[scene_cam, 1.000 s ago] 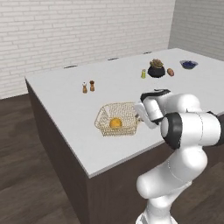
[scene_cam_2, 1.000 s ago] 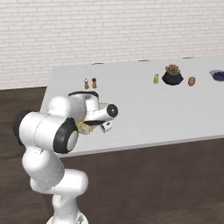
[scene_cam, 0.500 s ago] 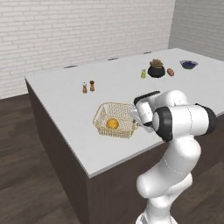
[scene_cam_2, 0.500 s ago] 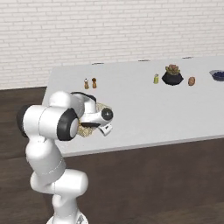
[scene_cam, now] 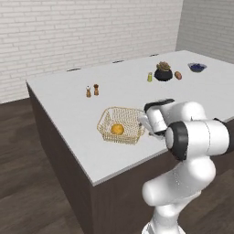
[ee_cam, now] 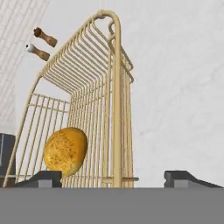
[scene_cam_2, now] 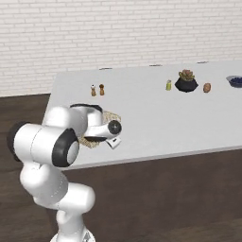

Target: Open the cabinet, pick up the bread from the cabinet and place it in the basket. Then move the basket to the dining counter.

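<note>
The golden-tan wire basket (scene_cam: 120, 125) rests on the white dining counter (scene_cam: 68, 109) near its front edge, with the round orange bread (scene_cam: 117, 129) lying inside it. My gripper (scene_cam: 145, 122) is at the basket's right side. In the hand view my gripper (ee_cam: 114, 177) is open, its fingertips (ee_cam: 46, 177) wide apart on either side of the basket's rim wire (ee_cam: 116, 87), and the bread (ee_cam: 65, 151) lies just inside the mesh. The basket (scene_cam_2: 113, 116) peeks out from behind my arm in the right base view. The cabinet is out of view.
Two small shakers (scene_cam: 92, 90) stand behind the basket. Far right on the counter are a small yellow bottle (scene_cam: 149, 77), a black pot with a plant (scene_cam: 162, 72), a brown oval lump (scene_cam: 178, 75) and a dark blue bowl (scene_cam: 197, 67). The counter's front edge (scene_cam: 137, 164) runs just below my hand.
The arm's elbow and upper links have swung and shifted. The hand stays at the basket's right side, and the basket with the bread has hardly moved.
</note>
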